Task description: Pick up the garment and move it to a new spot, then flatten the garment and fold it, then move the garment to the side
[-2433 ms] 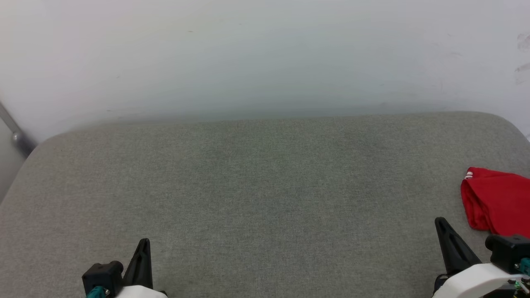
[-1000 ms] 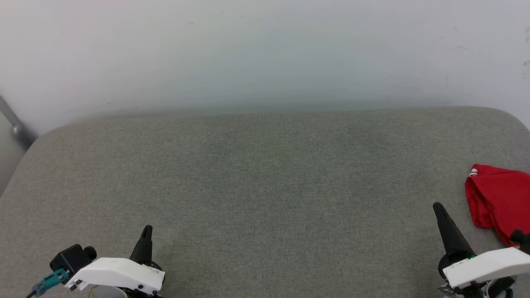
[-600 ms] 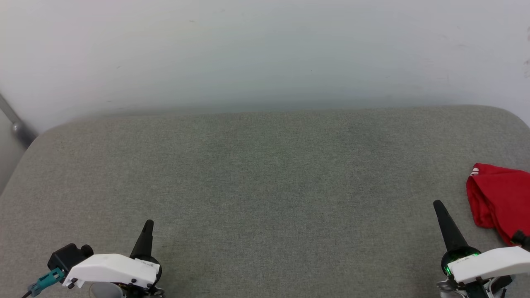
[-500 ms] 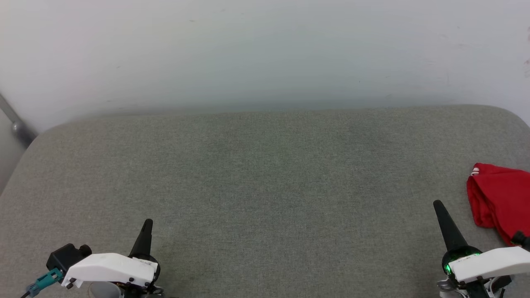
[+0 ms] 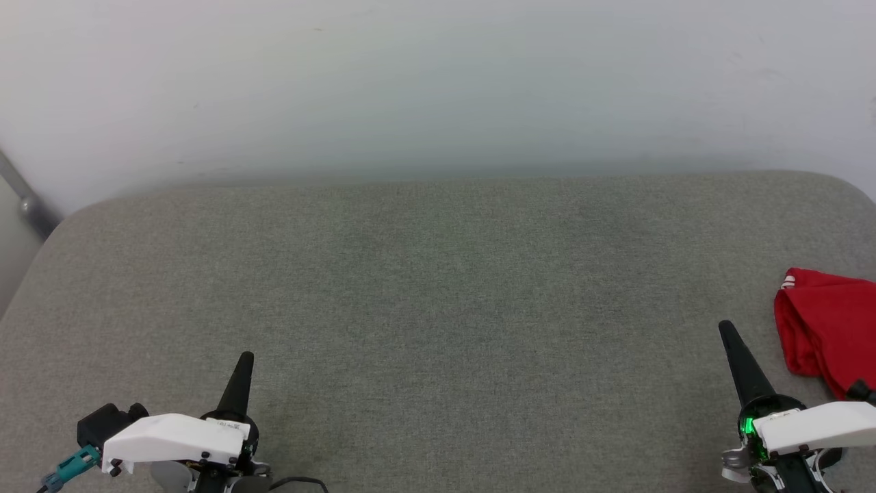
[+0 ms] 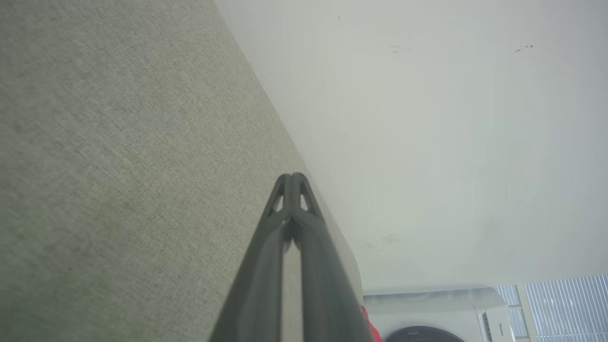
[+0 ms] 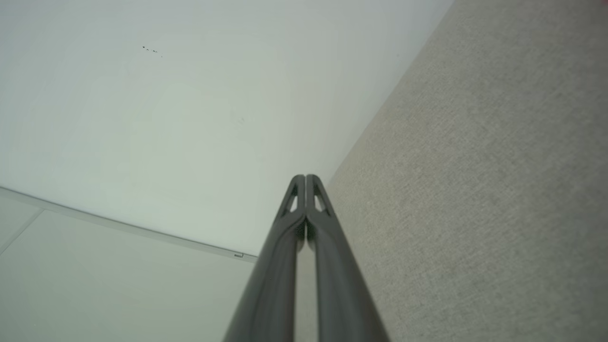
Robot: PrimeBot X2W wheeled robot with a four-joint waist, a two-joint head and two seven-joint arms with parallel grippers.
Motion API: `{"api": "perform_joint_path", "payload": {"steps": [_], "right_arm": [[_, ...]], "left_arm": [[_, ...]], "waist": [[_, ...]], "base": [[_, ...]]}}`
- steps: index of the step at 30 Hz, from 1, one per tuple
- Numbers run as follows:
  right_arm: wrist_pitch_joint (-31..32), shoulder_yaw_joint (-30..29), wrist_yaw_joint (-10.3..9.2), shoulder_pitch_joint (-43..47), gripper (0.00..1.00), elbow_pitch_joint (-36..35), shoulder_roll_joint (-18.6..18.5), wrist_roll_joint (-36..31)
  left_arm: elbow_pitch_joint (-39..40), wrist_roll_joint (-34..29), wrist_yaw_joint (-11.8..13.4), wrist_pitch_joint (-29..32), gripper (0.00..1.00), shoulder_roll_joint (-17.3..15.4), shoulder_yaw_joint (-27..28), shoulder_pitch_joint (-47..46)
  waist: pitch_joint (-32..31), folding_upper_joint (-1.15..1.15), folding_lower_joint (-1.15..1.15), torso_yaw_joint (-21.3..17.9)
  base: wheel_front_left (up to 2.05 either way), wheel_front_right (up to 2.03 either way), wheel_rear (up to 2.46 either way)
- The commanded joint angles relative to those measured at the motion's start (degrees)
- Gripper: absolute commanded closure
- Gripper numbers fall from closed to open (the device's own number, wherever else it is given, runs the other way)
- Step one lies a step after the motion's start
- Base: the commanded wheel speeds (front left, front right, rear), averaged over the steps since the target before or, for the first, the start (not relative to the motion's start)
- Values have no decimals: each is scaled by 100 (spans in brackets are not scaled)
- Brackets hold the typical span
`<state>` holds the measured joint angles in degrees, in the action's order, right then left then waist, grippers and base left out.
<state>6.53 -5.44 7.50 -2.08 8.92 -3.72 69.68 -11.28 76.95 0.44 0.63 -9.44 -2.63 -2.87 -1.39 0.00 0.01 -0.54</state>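
The garment (image 5: 828,335), a red bundle with a bit of white striped trim at its top left corner, lies folded at the far right of the grey cushioned surface (image 5: 438,287), cut off by the head view's edge. My right gripper (image 5: 724,330) points up just left of it, apart from it, fingers pressed together and empty. Its tips (image 7: 305,178) meet in the right wrist view. At the lower left my left gripper (image 5: 246,358) is shut and empty too, far from the garment; its joined tips (image 6: 292,176) show in the left wrist view, with a red sliver of the garment (image 6: 368,320) beside them.
A pale wall (image 5: 438,89) rises behind the surface's far edge. A grey metal bar (image 5: 24,202) slants at the far left corner. In the left wrist view a white appliance (image 6: 441,316) with a round door and window blinds (image 6: 565,304) stand beyond the surface.
Both arms have moved a little and their fingers now point slightly higher in the head view. The picture has shifted slightly, so the camera moved. The garment lies as before.
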Motion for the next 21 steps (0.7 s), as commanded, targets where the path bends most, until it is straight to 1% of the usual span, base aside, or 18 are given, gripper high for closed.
{"api": "perform_joint_path", "payload": {"steps": [1, 21], "right_arm": [[-5, -20, -1, -115, 100, -14, 5, 123], [-4, -63, -1, -286, 100, 233, 47, 1113]], "left_arm": [[15, 77, -52, 25, 100, 19, 77, -146], [-122, 771, -408, 274, 100, 304, 453, -255]], "waist": [[3, 0, 0, 1], [65, 0, 0, 23]], "base": [[0, 0, 0], [0, 0, 0]]}}
